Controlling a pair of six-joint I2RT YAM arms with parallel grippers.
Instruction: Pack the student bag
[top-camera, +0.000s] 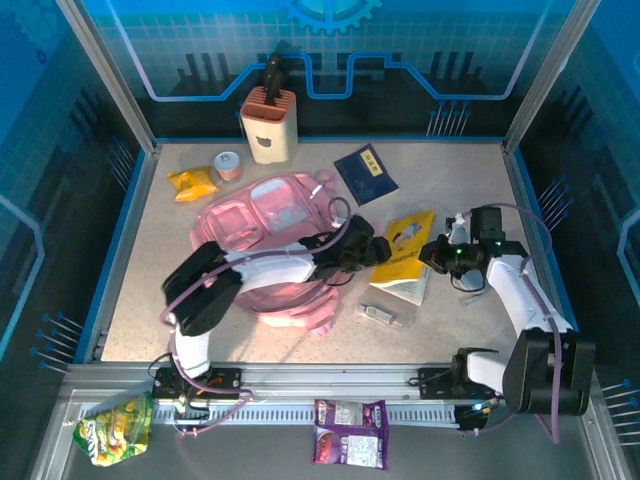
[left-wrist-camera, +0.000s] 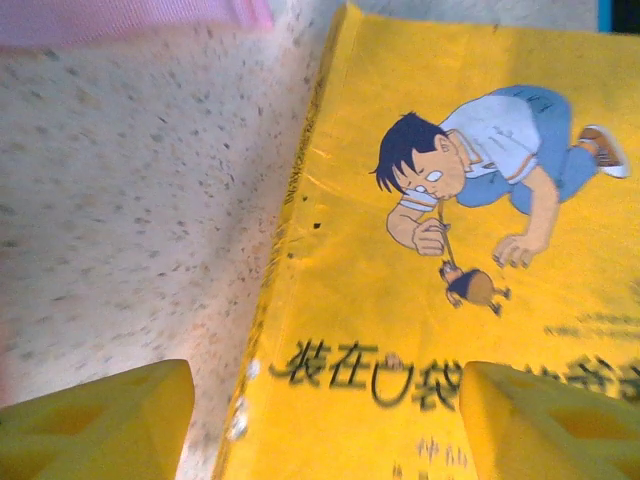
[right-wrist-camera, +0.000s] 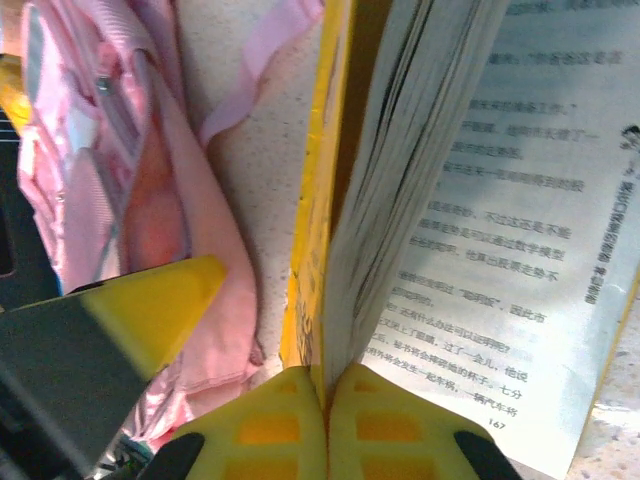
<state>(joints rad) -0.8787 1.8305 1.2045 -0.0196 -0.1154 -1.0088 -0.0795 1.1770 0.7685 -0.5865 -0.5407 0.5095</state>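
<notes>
The student bag, pink and soft, lies left of centre; in the right wrist view the bag is on the left. A yellow book with a cartoon boy on its cover lies just right of the bag. My left gripper hovers open over the book's left edge, one finger over the table and one over the cover. From the right, my right gripper is shut on the yellow cover and a sheaf of pages, so the book stands partly open with a printed page showing.
At the back stand a beige holder, a small round tin and a yellow snack bag. A dark blue booklet lies behind the book, and a small clear item in front. On the front ledge are a green packet and a purple packet.
</notes>
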